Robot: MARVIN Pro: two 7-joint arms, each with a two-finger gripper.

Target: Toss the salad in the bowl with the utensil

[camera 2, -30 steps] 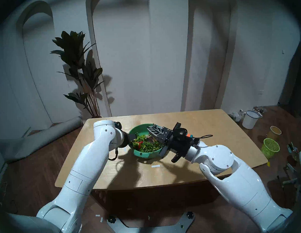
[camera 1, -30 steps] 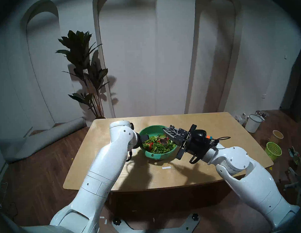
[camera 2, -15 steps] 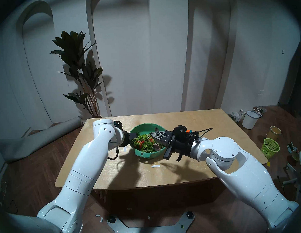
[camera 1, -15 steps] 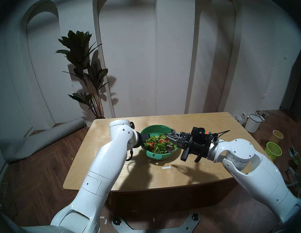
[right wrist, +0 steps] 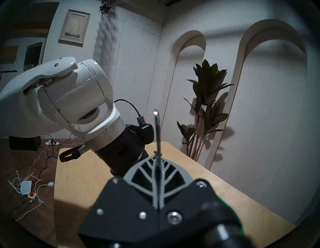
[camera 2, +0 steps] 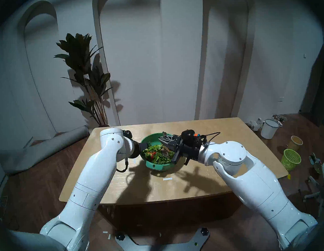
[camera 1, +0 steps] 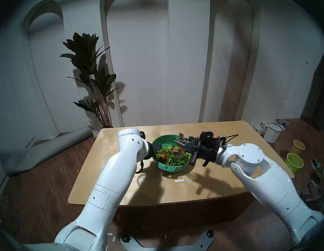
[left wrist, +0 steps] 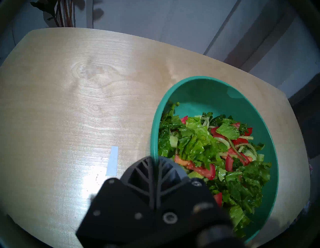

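The teal bowl [camera 1: 172, 169] stands mid-table, holding the salad [camera 1: 167, 155] of green leaves and red pieces. My left gripper [camera 1: 157, 147] is shut on the bowl's left rim; the left wrist view shows its tips [left wrist: 155, 158] pinching the bowl's rim [left wrist: 199, 78] beside the salad [left wrist: 204, 149]. My right gripper [camera 1: 175, 139] hovers over the bowl's right side, shut on the metal spoon [camera 1: 177, 154]. The spoon's round end lies in the salad and its handle sticks up past the fingers. In the right wrist view the spoon handle [right wrist: 156, 129] rises from the shut right gripper [right wrist: 156, 155].
A white tape strip [camera 1: 178, 180] lies on the wooden table [camera 1: 223, 182] in front of the bowl. On the floor at the right stand a lime-green mesh basket [camera 1: 294, 162], a yellow cup [camera 1: 299, 146] and a white bucket [camera 1: 272, 132]. A rolled mat [camera 1: 44, 150] lies left.
My right gripper drew the spoon toward the bowl's near right rim, then swung it back up and leftward into the middle of the salad. The bowl shifted slightly right; the left grip stayed.
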